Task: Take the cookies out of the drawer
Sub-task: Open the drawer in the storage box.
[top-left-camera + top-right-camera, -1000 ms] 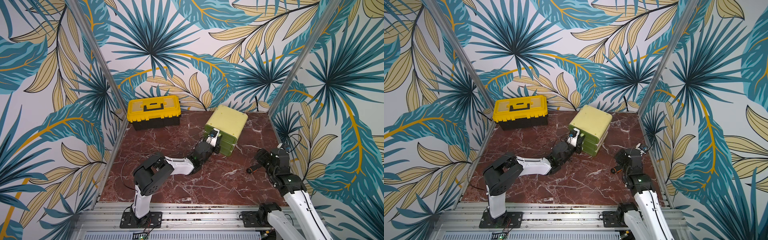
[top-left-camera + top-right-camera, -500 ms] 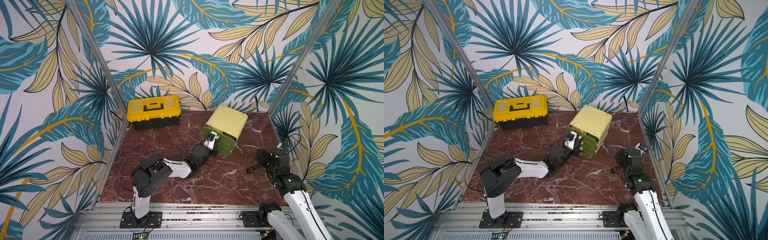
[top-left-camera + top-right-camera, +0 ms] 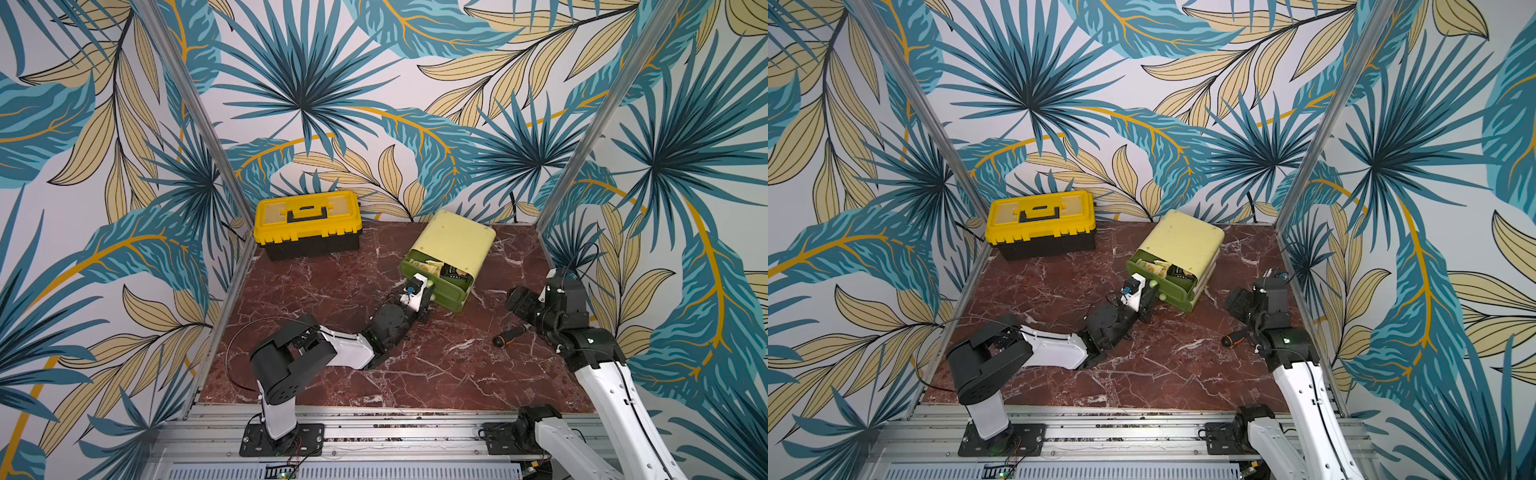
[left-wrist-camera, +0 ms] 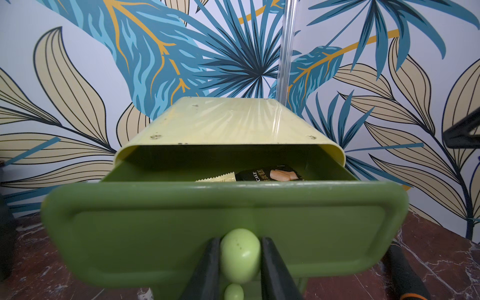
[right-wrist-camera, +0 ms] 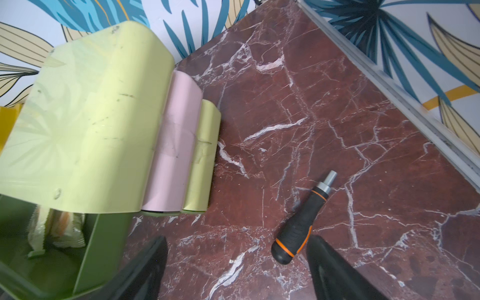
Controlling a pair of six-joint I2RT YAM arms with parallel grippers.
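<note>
A pale yellow-green drawer cabinet (image 3: 453, 239) stands at the back of the table. Its dark green top drawer (image 3: 451, 291) (image 4: 155, 228) is pulled partly out. My left gripper (image 4: 240, 241) (image 3: 424, 287) (image 3: 1148, 289) is shut on the drawer's light green knob (image 4: 240, 255). Cookies lie inside: a black packet (image 4: 270, 175) and a pale yellow one (image 4: 218, 178), which both top views (image 3: 428, 266) (image 3: 1152, 266) also show. The right wrist view shows pale packets (image 5: 57, 228) in the drawer. My right gripper (image 5: 237, 241) (image 3: 515, 299) hangs open and empty to the right of the cabinet.
A black screwdriver handle with orange rings (image 5: 304, 220) (image 3: 509, 336) lies on the marble just under my right gripper. A yellow and black toolbox (image 3: 307, 224) (image 3: 1040, 222) stands at the back left. Patterned walls close in three sides.
My left gripper has drawn back toward the front with the knob, and the top drawer has slid out so that packets show. The right arm has risen a little and shifted slightly.
</note>
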